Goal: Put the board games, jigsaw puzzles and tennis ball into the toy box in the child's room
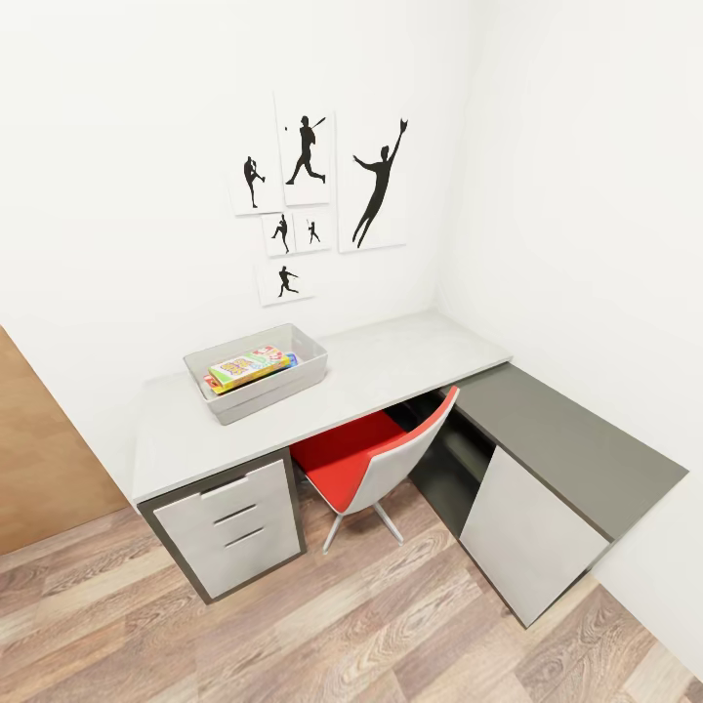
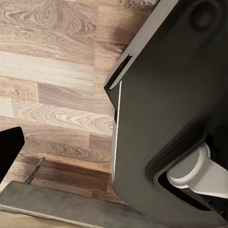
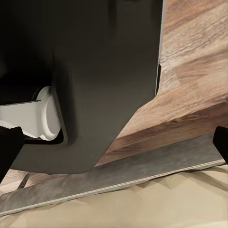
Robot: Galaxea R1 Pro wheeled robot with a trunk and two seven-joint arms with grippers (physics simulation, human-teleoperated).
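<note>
The toy box [image 1: 256, 372] sat on the light grey wing of the surface [image 1: 391, 366], near its back edge under the baseball-player silhouette pictures [image 1: 317, 190]. Inside it lay at least one board game [image 1: 249, 369] with a bright yellow-and-green lid, tilted against the tub's wall, with a sliver of red beside it. How many toys were already in could not be counted from the head view. The rest of the surface looked bare of toys, so the remaining games were probably on the bed.

Both wrist views looked down past the robot's dark body [image 2: 166, 118] to the wood-plank floor [image 2: 52, 71], with a grey bed frame [image 3: 118, 173] and beige mattress [image 3: 142, 209] just beside it. Two black tips showed wide apart at opposite edges of the right wrist view, so the right tool was open; only one showed in the left view, too little to say whether that tool was released or clenched; nothing was seen held.

To do the step well, the base should probably turn toward the bed, stop square to its edge, and only then raise an arm. A thin box is best slid to the mattress edge and pinched across its thickness.

The lid carried print, but it was too small to read; no other writing was legible.

A red-and-white chair [image 1: 376, 464] stood tucked at the desk corner.
</note>
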